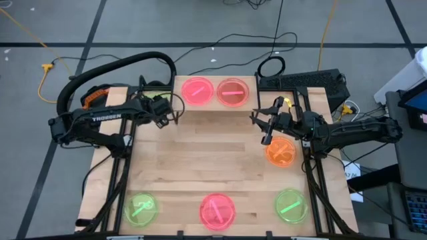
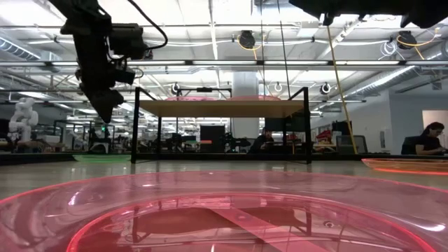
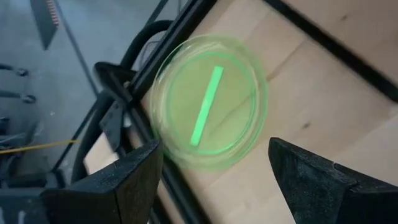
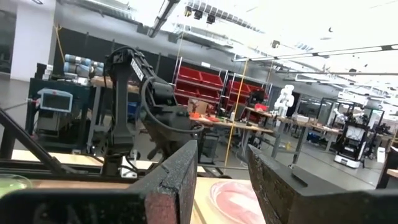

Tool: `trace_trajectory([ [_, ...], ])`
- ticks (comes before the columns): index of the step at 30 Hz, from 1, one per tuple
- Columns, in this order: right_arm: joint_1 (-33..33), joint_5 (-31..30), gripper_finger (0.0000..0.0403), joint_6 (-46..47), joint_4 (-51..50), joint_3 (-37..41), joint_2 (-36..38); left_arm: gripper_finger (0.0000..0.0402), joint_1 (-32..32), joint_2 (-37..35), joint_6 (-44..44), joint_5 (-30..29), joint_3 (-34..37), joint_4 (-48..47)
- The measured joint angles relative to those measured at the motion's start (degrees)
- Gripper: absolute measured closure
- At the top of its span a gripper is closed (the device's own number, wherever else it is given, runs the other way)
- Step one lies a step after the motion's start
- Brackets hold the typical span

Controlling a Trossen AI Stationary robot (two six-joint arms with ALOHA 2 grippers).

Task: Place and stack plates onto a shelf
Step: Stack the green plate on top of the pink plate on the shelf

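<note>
The shelf [image 1: 213, 107] stands at the table's far edge, a light board on black legs [image 2: 224, 108]. Two pink plates [image 1: 197, 90] [image 1: 231, 92] lie side by side on it. On the tabletop rest an orange plate [image 1: 280, 152], a green plate [image 1: 141, 208], a pink plate [image 1: 217, 210] and another green plate [image 1: 291, 205]. My left gripper [image 1: 177, 117] hangs open in the air off the shelf's left end; its wrist view looks down on a green plate [image 3: 208, 102]. My right gripper [image 1: 263, 127] hovers open off the shelf's right end, above the orange plate's far side.
Black frame rails run along the table's left and right edges [image 1: 120, 167] [image 1: 313, 173]. Cables lie on the floor beyond the far edge. The near pink plate [image 2: 224, 217] fills the low view's foreground. A person [image 2: 428, 138] sits far off in the room.
</note>
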State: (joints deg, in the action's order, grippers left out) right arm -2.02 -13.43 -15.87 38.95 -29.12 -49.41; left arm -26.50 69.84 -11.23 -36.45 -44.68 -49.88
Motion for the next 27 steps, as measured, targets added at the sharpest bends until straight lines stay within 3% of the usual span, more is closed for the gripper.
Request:
trace_trajectory([
  [8, 0.0, 0.0, 0.0279, -0.2, 0.8, 0.0, 0.0, 0.0103, -5.8, 0.0, 7.8, 5.7, 3.2, 6.2],
  [16, 0.0, -0.1, 0.0279, -0.2, 1.8, 0.0, 0.0, 0.0103, -10.2, 0.8, 11.6, 20.6, 9.3, 11.4],
  [22, 0.0, -0.2, 0.0279, -0.8, 2.5, 0.0, 0.0, 0.0103, -12.0, 3.9, 11.8, 20.6, 11.1, 14.7],
  [27, -0.2, -0.3, 0.0279, -0.9, 2.9, 0.0, 0.0, 0.0103, -13.9, 8.3, 12.7, 15.6, 11.3, 17.7],
])
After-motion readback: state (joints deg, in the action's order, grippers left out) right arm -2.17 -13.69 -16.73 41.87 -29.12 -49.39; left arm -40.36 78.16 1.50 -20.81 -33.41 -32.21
